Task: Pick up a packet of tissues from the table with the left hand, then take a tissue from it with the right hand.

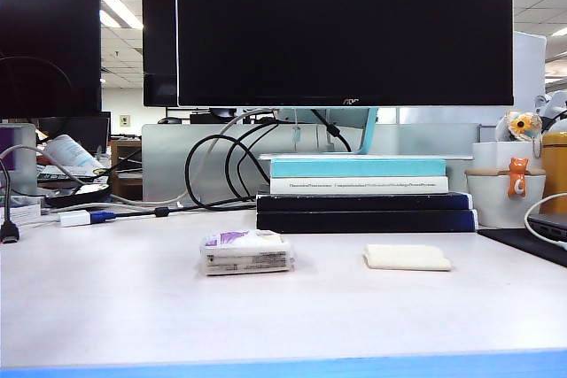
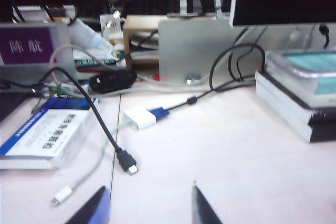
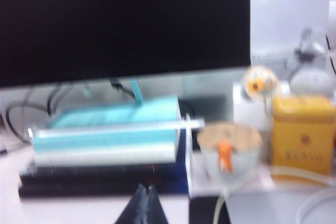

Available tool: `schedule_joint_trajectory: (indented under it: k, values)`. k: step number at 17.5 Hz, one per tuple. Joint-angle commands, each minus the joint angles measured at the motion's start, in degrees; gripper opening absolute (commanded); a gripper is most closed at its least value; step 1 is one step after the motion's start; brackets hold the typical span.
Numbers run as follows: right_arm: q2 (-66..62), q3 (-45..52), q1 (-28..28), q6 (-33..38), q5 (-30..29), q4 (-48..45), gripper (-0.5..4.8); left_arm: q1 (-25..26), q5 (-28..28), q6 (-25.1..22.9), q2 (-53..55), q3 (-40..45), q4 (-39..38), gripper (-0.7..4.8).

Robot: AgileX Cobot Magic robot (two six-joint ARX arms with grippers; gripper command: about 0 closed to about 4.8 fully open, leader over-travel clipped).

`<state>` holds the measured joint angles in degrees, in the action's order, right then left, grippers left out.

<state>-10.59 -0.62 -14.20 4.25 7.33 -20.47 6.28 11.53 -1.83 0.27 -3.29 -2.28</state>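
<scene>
Cables and a white adapter far left on the pale pinkish-white table; left gripper shown only by its own wrist camera, over that cluttered corner, jaws apart, grasping nothing; purple-topped white plastic packet of tissues lying flat left of centre, untouched; plain cream folded tissue resting apart to its right, near the stacked books; right gripper facing those books, fingers clenched together, empty; both arms clear but still moving.
</scene>
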Motion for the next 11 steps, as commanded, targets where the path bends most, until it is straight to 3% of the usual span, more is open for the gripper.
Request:
schedule_joint_trajectory:
  k: [1, 5, 7, 11]
  values:
    - [8.37, 0.63, 0.0, 0.11, 0.72, 17.84, 0.08, 0.02, 0.04, -0.94, -0.2, -0.04, 0.13, 2.1]
    - [10.56, 0.63, -0.02, 1.73, 0.5, 25.57, 0.09, 0.02, 0.26, -1.16, -0.2, -0.02, -3.23, 1.64]
    - [10.56, 0.63, -0.07, 1.73, -0.37, 24.22, 0.1, 0.02, 0.09, -1.16, -0.2, -0.04, -3.23, -0.1]
    - [10.56, 0.63, -0.04, 1.75, 0.42, 24.94, -0.02, 0.02, -2.78, -0.74, -0.2, -0.04, -3.67, -0.06]
